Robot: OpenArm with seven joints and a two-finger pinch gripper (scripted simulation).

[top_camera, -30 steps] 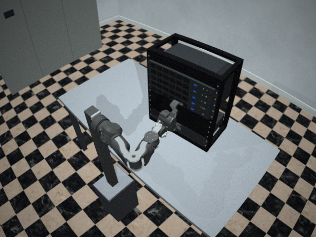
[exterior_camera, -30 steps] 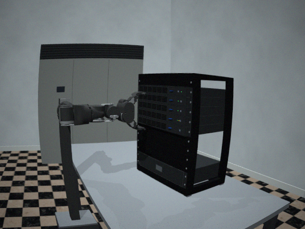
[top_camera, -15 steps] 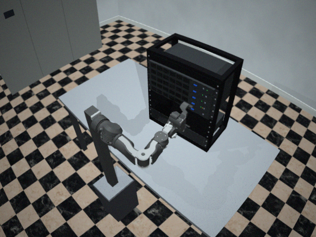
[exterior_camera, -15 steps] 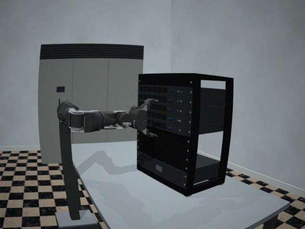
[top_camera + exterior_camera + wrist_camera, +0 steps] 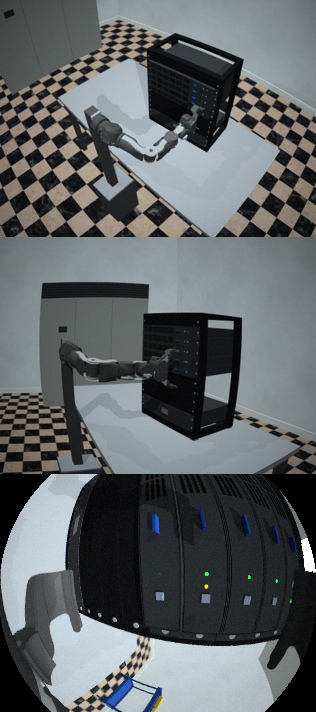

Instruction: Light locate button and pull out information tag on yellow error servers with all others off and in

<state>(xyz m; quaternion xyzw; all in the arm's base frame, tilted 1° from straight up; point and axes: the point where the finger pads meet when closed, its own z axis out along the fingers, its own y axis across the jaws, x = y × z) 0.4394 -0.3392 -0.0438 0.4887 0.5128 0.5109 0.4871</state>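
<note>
Servers sit stacked in the upper half of the black rack [image 5: 201, 379], directly ahead of the gripper [image 5: 171, 368]. 1 unit, the server with the yellow light [image 5: 206, 587], faces the wrist camera almost centrally, its blue tag [image 5: 156, 523] on the same face as the light. The arm [image 5: 107, 368] reaches roughly level from its post [image 5: 70, 415], elbow bent, wrist turned toward the rack front. Gripper fingers stand fully spread, holding nothing, 1 finger [image 5: 170, 353] above and 1 below, close to the server faces; contact cannot be confirmed.
</note>
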